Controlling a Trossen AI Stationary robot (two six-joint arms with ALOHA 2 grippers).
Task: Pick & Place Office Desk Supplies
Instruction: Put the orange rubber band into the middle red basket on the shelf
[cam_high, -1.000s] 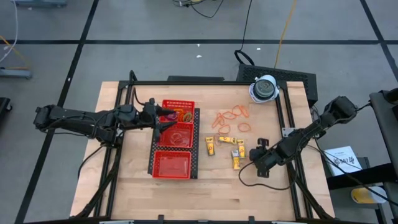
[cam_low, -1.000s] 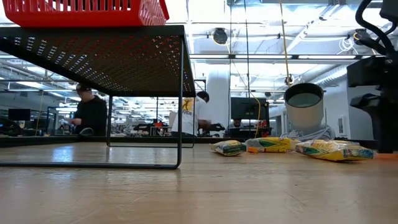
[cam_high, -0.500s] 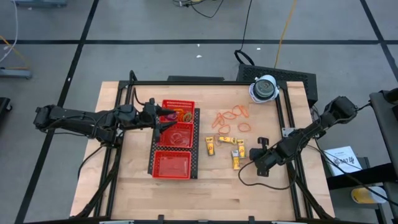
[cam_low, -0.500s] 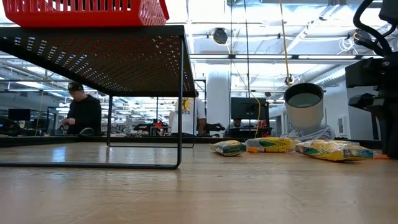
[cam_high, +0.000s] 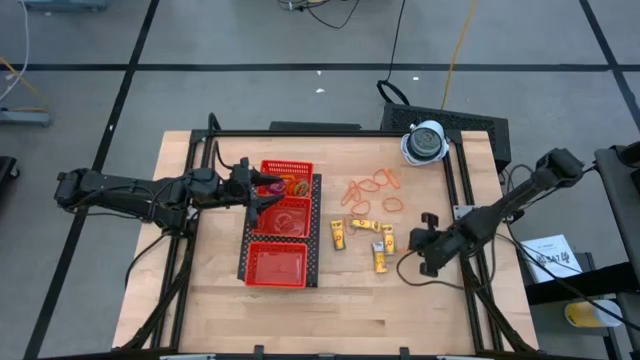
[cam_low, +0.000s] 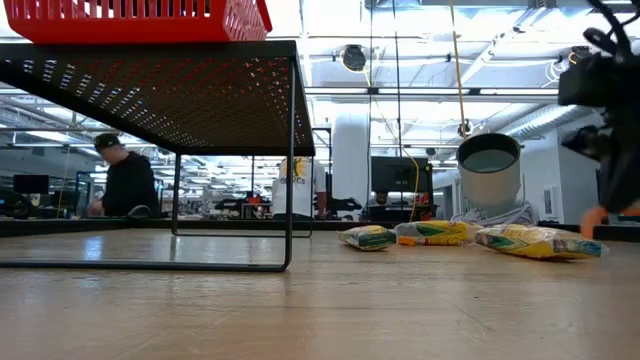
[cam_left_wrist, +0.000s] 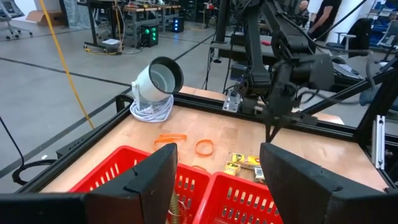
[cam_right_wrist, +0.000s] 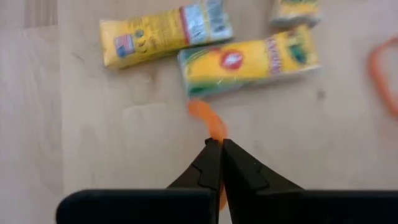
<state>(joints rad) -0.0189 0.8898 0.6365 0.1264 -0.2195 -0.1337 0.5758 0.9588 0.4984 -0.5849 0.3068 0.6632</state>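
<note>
My right gripper (cam_right_wrist: 216, 144) is shut on a thin orange rubber band (cam_right_wrist: 205, 118), a little above the table and right of four yellow packets (cam_high: 365, 235). In the low view the gripper (cam_low: 612, 120) stands high at the right, with the band (cam_low: 592, 218) below it. More orange rubber bands (cam_high: 375, 186) lie flat on the table farther back. My left gripper (cam_left_wrist: 217, 180) is open over the far compartment of the red mesh tray (cam_high: 285, 168), with nothing between its fingers. My right gripper pinches one stretch of the orange rubber band (cam_right_wrist: 214, 134) between the tips of its two fingers, coming from above and pointing down. The band's loop sticks out past the fingertips and hangs slack close above the table.
A white-grey dome-like object (cam_high: 425, 142) sits on a coiled cable at the far right corner. The red tray stands raised on a dark wire frame (cam_low: 290, 160) left of centre. Bare wood lies along the near edge (cam_high: 380, 310). A person shows in the room beyond the table.
My right gripper has shut on an orange rubber band beside the yellow packets, then risen and shifted a little toward the table's right edge, lifting the band off the wood. The packets have stayed where they lay.
</note>
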